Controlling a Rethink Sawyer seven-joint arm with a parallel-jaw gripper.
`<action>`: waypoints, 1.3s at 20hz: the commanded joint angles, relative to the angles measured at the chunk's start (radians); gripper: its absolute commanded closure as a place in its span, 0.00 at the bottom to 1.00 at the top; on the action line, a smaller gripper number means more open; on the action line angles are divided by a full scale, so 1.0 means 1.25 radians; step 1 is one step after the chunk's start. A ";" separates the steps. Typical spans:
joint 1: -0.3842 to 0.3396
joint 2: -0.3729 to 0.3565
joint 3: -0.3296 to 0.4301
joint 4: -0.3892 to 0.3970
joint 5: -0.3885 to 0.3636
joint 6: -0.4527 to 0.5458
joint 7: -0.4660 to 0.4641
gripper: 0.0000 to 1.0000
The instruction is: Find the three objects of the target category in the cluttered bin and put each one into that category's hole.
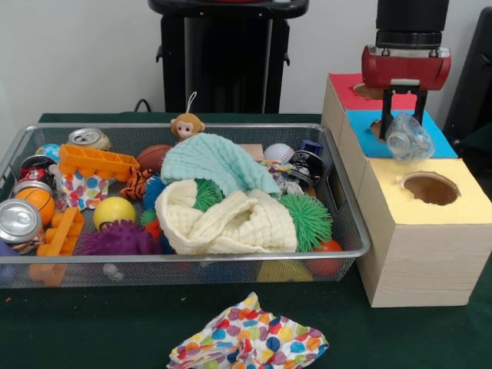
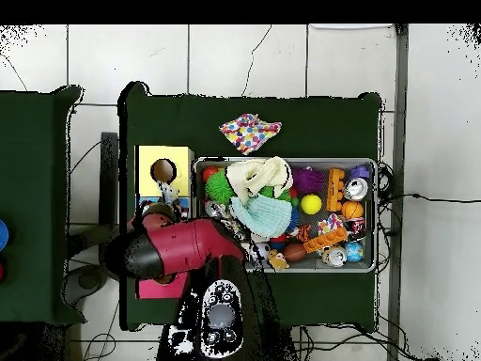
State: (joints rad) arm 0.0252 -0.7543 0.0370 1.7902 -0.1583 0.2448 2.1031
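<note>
The wire mesh bin (image 1: 347, 224) is full of mixed things: a teal cloth (image 1: 215, 163), a cream cloth (image 1: 227, 219), spiky balls, soda cans (image 1: 18, 221), orange trays and a toy monkey (image 1: 185, 125). It also shows in the overhead view (image 2: 282, 161). My gripper (image 1: 401, 121) hangs to the right of the bin, over the blue-topped box (image 1: 440, 140). It is shut on a crumpled clear plastic bottle (image 1: 409, 138), held just above that box's hole. In the overhead view the red arm (image 2: 178, 246) covers the gripper, and the bottle (image 2: 170, 195) shows at its tip.
Three wooden boxes stand in a row right of the bin: the red top (image 1: 350, 94) farthest back, the blue one, and the yellow top (image 1: 461, 206) nearest with an open round hole (image 1: 430, 188). A polka-dot cloth (image 1: 247, 342) lies on the green table before the bin.
</note>
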 commanded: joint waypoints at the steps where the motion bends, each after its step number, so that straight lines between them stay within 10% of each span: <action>1: -0.010 -0.012 0.017 0.082 -0.045 0.108 -0.002 1.00; 14: -0.156 -0.036 0.034 -0.080 -0.048 0.265 -0.120 1.00; 26: -0.109 -0.030 0.046 -0.083 -0.104 0.276 -0.052 1.00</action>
State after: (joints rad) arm -0.1430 -0.8066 0.0384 1.7184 -0.2155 0.5068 2.1029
